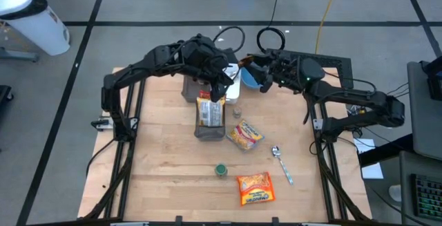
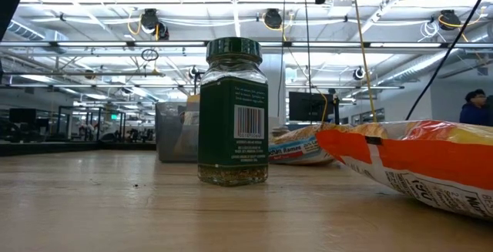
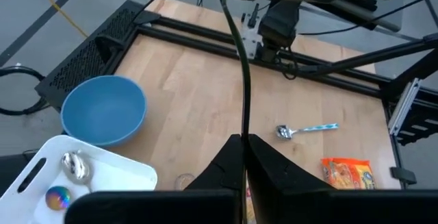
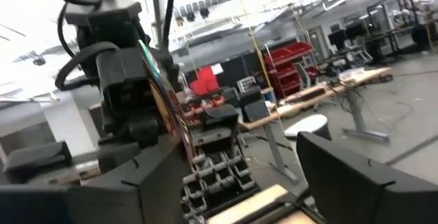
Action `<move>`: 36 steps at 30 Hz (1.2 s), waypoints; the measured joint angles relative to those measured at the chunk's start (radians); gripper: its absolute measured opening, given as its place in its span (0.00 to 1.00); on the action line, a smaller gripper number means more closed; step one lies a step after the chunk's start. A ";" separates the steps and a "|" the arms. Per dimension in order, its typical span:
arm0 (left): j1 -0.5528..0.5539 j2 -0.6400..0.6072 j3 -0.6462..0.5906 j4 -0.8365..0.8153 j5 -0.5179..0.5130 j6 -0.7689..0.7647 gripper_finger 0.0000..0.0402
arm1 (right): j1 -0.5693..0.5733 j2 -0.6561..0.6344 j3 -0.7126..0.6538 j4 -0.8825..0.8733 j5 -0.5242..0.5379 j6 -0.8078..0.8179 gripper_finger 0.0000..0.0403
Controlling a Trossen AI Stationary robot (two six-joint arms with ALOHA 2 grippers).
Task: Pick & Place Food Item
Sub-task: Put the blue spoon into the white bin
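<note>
The food packet [image 1: 210, 110] hangs by its top edge from the left gripper [image 1: 218, 88], whose jaws are pinched together on it — in the left wrist view the packet shows edge-on as a thin line between the fingers [image 3: 263, 157]. Its long axis runs toward the right gripper. The right gripper [image 1: 257, 66] sits just beside, jaws apart and holding nothing (the left arm is plainly the nearer) — so lowering falls to the left.
</note>
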 joint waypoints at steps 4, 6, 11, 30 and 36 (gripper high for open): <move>0.030 -0.019 0.000 -0.014 0.002 0.019 0.01 | -0.017 -0.036 0.000 -0.068 0.004 -0.028 0.70; 0.048 -0.029 0.001 -0.015 0.002 0.025 0.01 | -0.024 -0.057 0.000 -0.113 0.005 -0.047 0.70; 0.108 -0.033 0.001 -0.068 0.005 0.042 0.02 | -0.033 -0.105 0.000 -0.268 0.008 -0.084 0.68; 0.275 0.229 -0.001 -0.099 0.140 0.007 0.02 | -0.032 -0.226 -0.419 0.051 0.011 0.189 0.67; 0.295 0.327 0.000 -0.099 0.099 -0.026 0.01 | -0.032 -0.231 -0.426 0.052 0.009 0.187 0.67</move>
